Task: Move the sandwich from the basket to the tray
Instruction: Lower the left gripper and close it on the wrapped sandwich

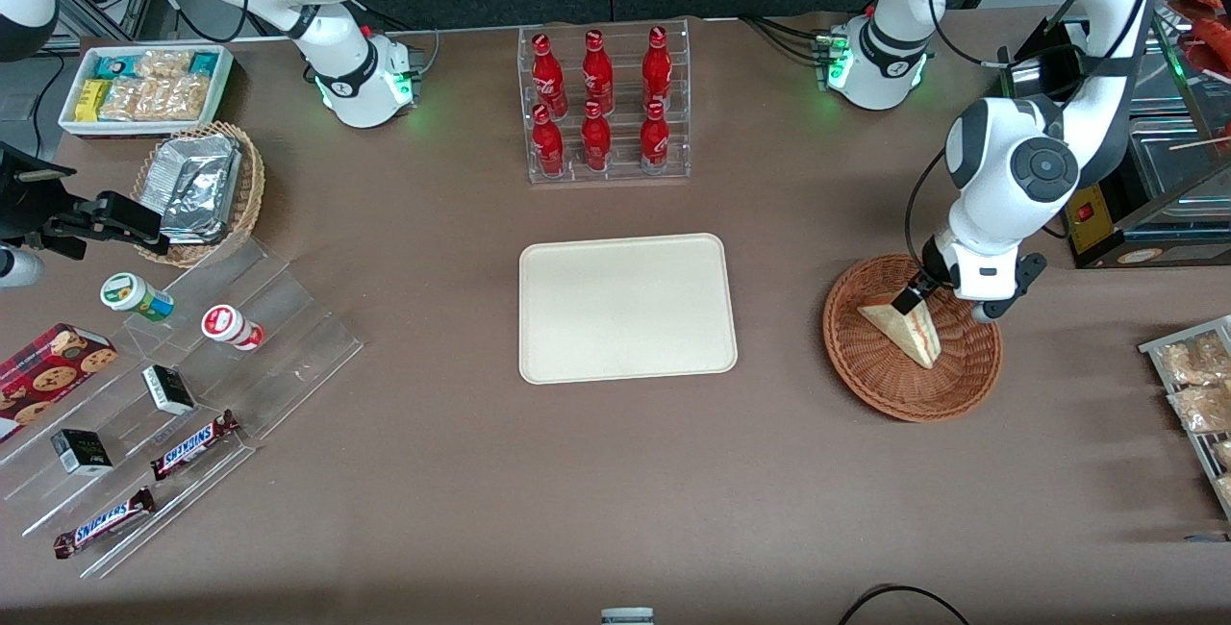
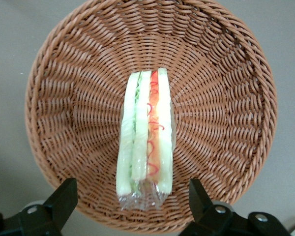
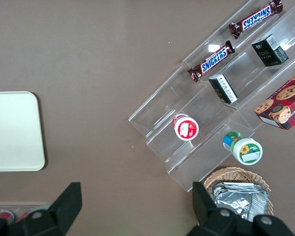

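Note:
The sandwich (image 1: pixel 904 329), a pale bread wedge with red and green filling in clear wrap, lies in the reddish-brown wicker basket (image 1: pixel 866 370) toward the working arm's end of the table. In the left wrist view the sandwich (image 2: pixel 146 135) stands on edge in the middle of the basket (image 2: pixel 69 98). My gripper (image 1: pixel 914 296) hovers over the middle of the basket. It is open, and its black fingers (image 2: pixel 63 201) are still well above the sandwich. The cream tray (image 1: pixel 627 306) lies flat at the table's middle.
An acrylic rack of red bottles (image 1: pixel 604 106) stands farther from the front camera than the tray. A metal display case (image 1: pixel 1154 173) stands near the basket. Snack packets (image 1: pixel 1197 385) lie at the table's edge. Tan basket with foil packets (image 1: pixel 197 187) and acrylic steps (image 1: pixel 183 394) lie toward the parked arm's end.

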`<state>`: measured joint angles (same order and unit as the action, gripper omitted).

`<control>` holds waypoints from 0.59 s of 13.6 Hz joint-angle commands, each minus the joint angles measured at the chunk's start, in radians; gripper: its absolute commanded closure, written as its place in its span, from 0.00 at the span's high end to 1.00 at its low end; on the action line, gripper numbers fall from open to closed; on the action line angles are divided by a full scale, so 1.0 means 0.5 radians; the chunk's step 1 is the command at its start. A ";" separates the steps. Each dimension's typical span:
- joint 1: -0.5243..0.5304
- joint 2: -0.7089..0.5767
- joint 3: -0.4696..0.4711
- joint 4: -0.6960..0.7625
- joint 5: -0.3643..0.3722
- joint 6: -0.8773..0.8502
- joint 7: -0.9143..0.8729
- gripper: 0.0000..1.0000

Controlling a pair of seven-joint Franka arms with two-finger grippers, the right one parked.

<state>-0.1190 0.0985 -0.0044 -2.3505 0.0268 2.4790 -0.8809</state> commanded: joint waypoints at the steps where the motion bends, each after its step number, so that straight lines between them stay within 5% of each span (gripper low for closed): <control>1: -0.026 0.088 0.012 -0.008 0.005 0.134 -0.045 1.00; 4: -0.035 0.153 0.012 -0.008 0.005 0.205 -0.051 1.00; 5: -0.038 0.168 0.012 -0.008 0.005 0.199 -0.048 0.87; 6: -0.038 0.177 0.012 -0.008 0.005 0.193 -0.048 0.49; 7: -0.038 0.186 0.012 0.001 0.005 0.181 -0.048 0.00; 8: -0.041 0.189 0.012 0.019 0.005 0.156 -0.045 0.00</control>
<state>-0.1244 0.1892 -0.0044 -2.3510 0.0268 2.5601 -0.8829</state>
